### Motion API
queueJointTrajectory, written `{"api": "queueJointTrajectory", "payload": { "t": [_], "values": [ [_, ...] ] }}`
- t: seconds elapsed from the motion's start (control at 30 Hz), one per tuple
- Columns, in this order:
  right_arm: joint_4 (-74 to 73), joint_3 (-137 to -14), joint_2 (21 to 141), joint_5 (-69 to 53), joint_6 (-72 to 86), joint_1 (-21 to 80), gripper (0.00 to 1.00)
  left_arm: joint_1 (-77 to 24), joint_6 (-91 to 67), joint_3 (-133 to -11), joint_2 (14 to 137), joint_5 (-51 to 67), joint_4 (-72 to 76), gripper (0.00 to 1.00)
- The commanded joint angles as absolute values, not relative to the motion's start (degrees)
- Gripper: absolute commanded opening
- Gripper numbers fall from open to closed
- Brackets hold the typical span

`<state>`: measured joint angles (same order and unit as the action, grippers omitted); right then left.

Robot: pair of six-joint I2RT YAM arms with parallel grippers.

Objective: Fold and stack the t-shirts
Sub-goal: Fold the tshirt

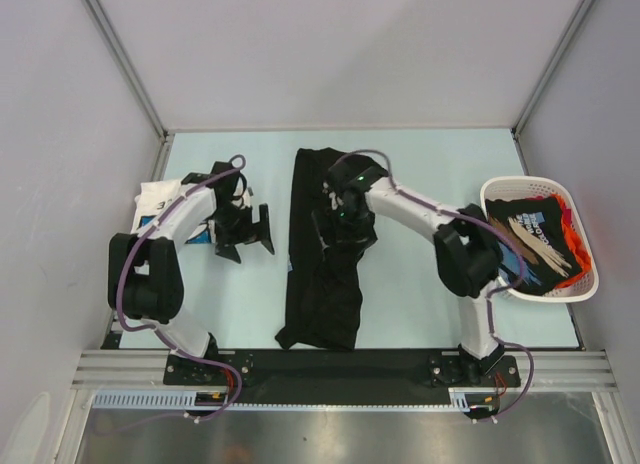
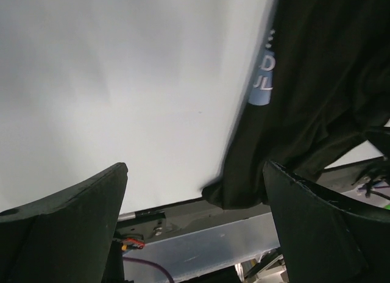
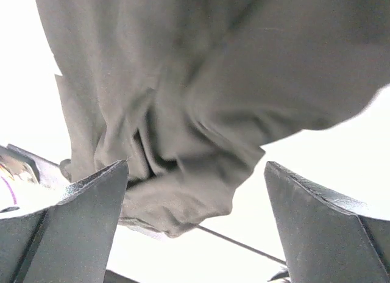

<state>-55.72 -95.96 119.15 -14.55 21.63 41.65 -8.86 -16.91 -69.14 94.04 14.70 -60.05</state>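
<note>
Black t-shirt (image 1: pixel 318 284): long, narrow, rumpled strip at frame centre, likely mid-fold. Right gripper (image 1: pixel 342 229) above strip's middle, jaws spread, nothing pinched. Left gripper (image 1: pixel 248 239) just left of strip, jaws wide, empty. Other t-shirts (image 1: pixel 535 234) wait in basket (image 1: pixel 540 181), right edge.

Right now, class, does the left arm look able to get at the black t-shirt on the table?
Probably yes: the left claw stands open beside the black t-shirt, with only bare table between them.
</note>
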Motion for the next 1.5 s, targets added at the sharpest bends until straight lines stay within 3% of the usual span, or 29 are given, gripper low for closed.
{"api": "queueJointTrajectory", "payload": {
  "t": [0.0, 0.2, 0.37, 0.7, 1.1, 1.3, 1.47],
  "values": [
    [-54.3, -95.1, 105.8, -4.2, 22.8, 36.6, 1.00, -8.4, -17.3, -73.0, 92.5, 22.8, -54.2, 1.00],
    [-44.6, -87.2, 99.5, -0.1, 22.7, 27.8, 1.00, -8.4, -20.8, -79.9, 93.8, 30.0, -44.2, 0.99],
    [-39.6, -87.8, 106.2, -5.0, 22.7, 20.0, 1.00, -8.4, -23.6, -91.0, 104.9, 31.8, -41.1, 1.00],
    [-37.2, -107.3, 125.9, -9.6, 23.5, 15.5, 0.99, -8.2, -27.7, -114.2, 127.8, 35.5, -38.1, 1.00],
    [-38.8, -127.9, 143.3, -15.5, 27.0, 13.3, 0.94, -7.9, -36.9, -121.6, 142.3, 38.1, -32.0, 1.00],
    [-40.6, -134.7, 148.6, -20.1, 27.3, 11.8, 0.76, -8.1, -40.8, -128.0, 148.0, 40.1, -30.9, 1.00],
    [-38.3, -134.3, 148.0, -21.2, 27.0, 11.0, 0.46, -8.0, -41.1, -129.6, 148.1, 40.1, -29.5, 1.00]
  ]
}}
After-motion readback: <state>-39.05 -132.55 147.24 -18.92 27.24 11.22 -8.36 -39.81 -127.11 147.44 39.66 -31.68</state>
